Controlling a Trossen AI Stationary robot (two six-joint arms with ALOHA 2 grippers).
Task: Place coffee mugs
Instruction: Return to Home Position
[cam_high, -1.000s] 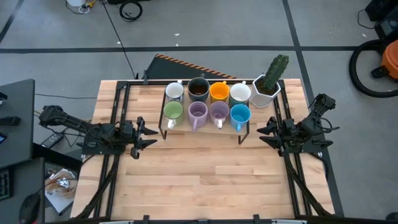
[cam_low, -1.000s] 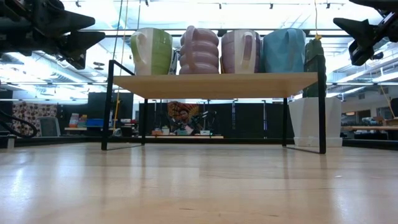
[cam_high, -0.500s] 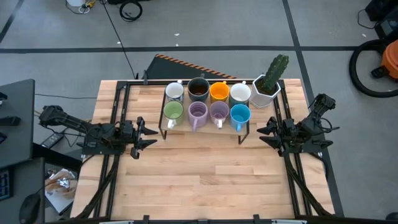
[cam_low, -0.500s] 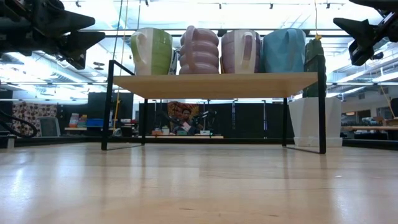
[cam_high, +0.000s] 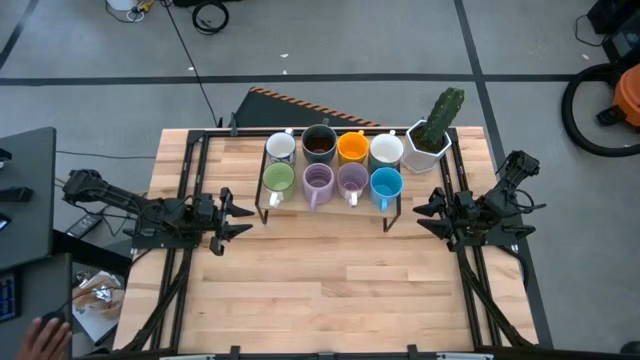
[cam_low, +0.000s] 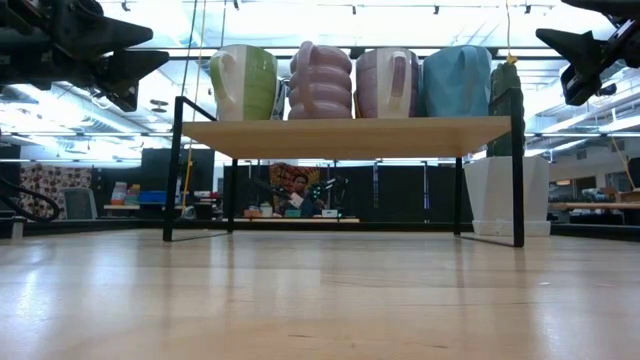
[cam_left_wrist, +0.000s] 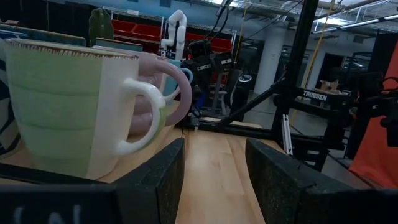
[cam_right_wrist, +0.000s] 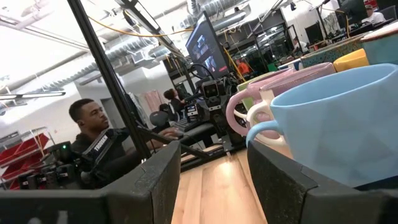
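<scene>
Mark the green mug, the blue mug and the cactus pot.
green mug (cam_high: 278, 179): high view, on its open inside.
blue mug (cam_high: 386, 184): high view, on its open inside.
cactus pot (cam_high: 424, 149): high view, on its white side.

White pot (cam_high: 427, 150) w/ cactus, rear-R of wood table (cam_high: 330, 290) — person (cam_right_wrist: 93, 140) in bkgd.

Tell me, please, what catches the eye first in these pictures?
Eight colourful mugs fill a small shelf at the far side of the table, the green mug and blue mug at its front corners. A cactus pot stands beside its right end. The left gripper and right gripper hang open on either side.
</scene>
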